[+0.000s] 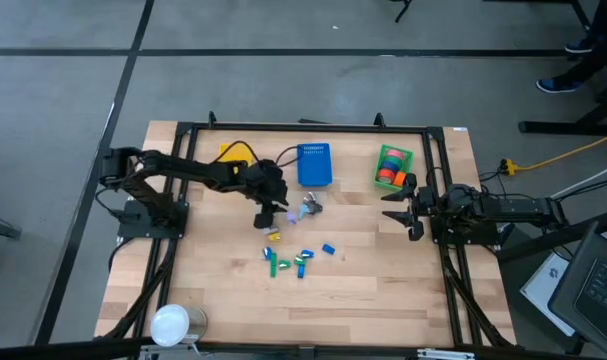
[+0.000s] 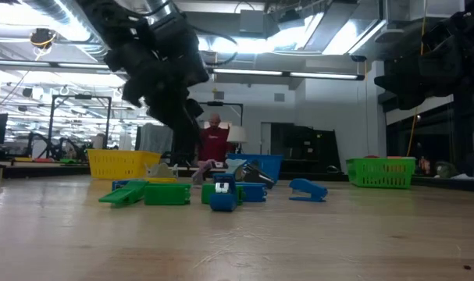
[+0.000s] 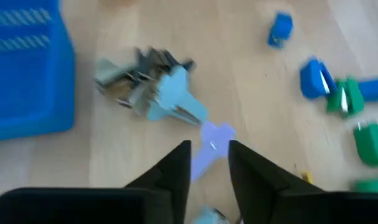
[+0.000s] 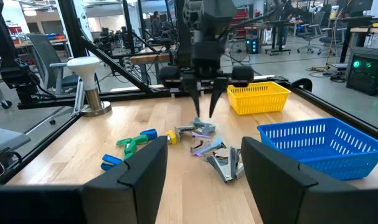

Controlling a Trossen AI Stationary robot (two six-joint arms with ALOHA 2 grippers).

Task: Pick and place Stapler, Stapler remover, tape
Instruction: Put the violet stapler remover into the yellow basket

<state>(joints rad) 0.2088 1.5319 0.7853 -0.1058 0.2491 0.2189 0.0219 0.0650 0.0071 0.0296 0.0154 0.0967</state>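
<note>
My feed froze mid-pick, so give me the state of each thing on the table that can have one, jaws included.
left gripper: jaws open, empty, hovering above the staple removers
right gripper: jaws open, empty, waiting at the table's right side
staple removers: loose in a heap on the wood beside the blue basket
blue basket: upright, looks empty
yellow basket: upright, looks empty
green basket: upright, holds the tape rolls

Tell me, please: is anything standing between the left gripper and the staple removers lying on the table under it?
Nothing visible does. The left gripper hangs open just above the staple removers, with only bare table between them.
</note>
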